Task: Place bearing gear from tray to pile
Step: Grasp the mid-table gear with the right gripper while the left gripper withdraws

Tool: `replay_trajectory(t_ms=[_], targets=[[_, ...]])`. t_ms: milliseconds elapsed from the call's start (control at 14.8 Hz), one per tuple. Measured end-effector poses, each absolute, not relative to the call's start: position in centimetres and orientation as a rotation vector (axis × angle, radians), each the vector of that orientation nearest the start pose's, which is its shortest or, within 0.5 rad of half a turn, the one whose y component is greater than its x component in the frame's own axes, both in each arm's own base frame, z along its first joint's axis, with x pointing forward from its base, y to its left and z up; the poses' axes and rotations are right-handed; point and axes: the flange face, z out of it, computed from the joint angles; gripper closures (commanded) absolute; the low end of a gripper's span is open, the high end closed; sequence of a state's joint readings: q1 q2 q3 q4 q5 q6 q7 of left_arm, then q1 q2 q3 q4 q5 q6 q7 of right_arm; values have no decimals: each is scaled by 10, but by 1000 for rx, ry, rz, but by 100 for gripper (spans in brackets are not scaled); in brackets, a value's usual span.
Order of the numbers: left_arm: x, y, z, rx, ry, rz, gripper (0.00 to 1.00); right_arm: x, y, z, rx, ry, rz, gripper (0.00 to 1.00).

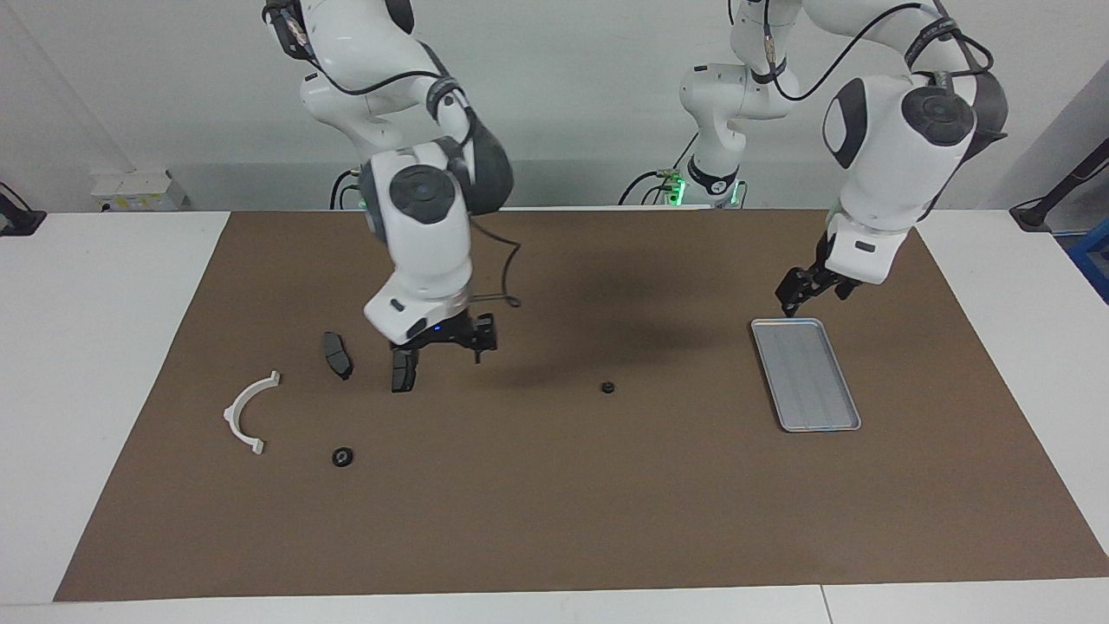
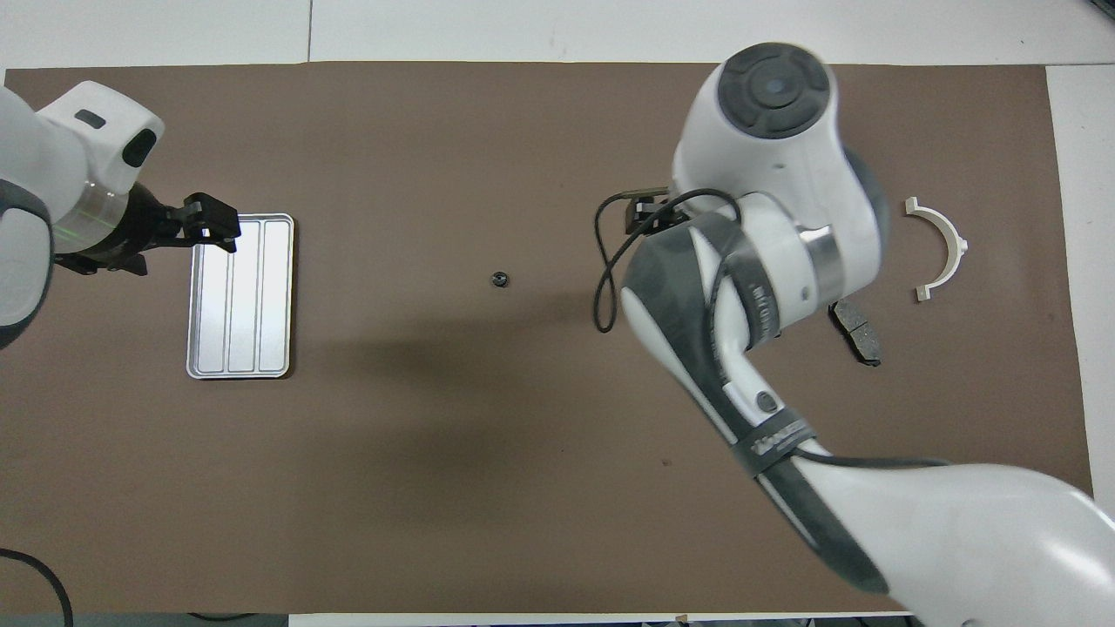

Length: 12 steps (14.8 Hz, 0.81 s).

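Brown mat (image 1: 554, 520) on white table, pale wall. Ribbed metal tray (image 1: 806, 374) empty. Small black bearing gear (image 1: 608, 387) on mat between tray and pile. Left gripper (image 1: 801, 290) open above tray; right gripper (image 1: 450, 340) beside pile, state unclear.

Bright even light, soft shadows

The tray (image 1: 806, 373) lies bare, with open worktop (image 1: 554, 520) between it and the small bearing gear (image 1: 608, 387) at mid-table. The left gripper (image 1: 799, 293) hangs over the tray, crowding that approach. Toward the right arm's end, the right gripper (image 1: 450, 340) hovers to the tray's side of one brake pad (image 1: 403, 371) (its fellow (image 1: 337, 354) lies just beside). The white bracket (image 1: 247, 412) and another gear (image 1: 343, 456) lie uncovered there.
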State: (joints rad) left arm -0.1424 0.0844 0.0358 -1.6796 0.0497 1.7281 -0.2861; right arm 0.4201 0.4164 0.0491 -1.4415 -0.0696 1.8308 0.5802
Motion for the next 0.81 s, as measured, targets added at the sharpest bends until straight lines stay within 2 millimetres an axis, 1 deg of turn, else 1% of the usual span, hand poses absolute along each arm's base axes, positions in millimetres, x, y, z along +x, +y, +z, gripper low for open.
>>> replay_trajectory(t_ms=[67, 135, 202, 270, 404, 472, 539, 674, 809], targets=[[579, -45, 541, -3075, -248, 41, 0, 596, 331, 446, -3179, 220, 9, 0], [576, -34, 542, -3078, -240, 46, 0, 584, 359, 439, -3169, 275, 6, 0], [573, -29, 542, -3082, -230, 53, 0, 577, 383, 431, -3161, 326, 0, 0], [571, -26, 540, -3083, -218, 61, 0, 573, 407, 420, -3153, 373, -4, 0], [567, -26, 536, -3084, -176, 102, 0, 577, 450, 386, -3133, 438, -24, 0], [565, -26, 536, -3084, -151, 121, 0, 583, 465, 365, -3125, 451, -37, 0], [563, -26, 537, -3085, -136, 128, 0, 590, 472, 344, -3124, 459, -41, 0], [560, -25, 541, -3086, -123, 129, 0, 601, 474, 311, -3142, 467, -40, 0], [556, -24, 545, -3086, -118, 124, 0, 607, 477, 291, -3153, 469, -43, 0]])
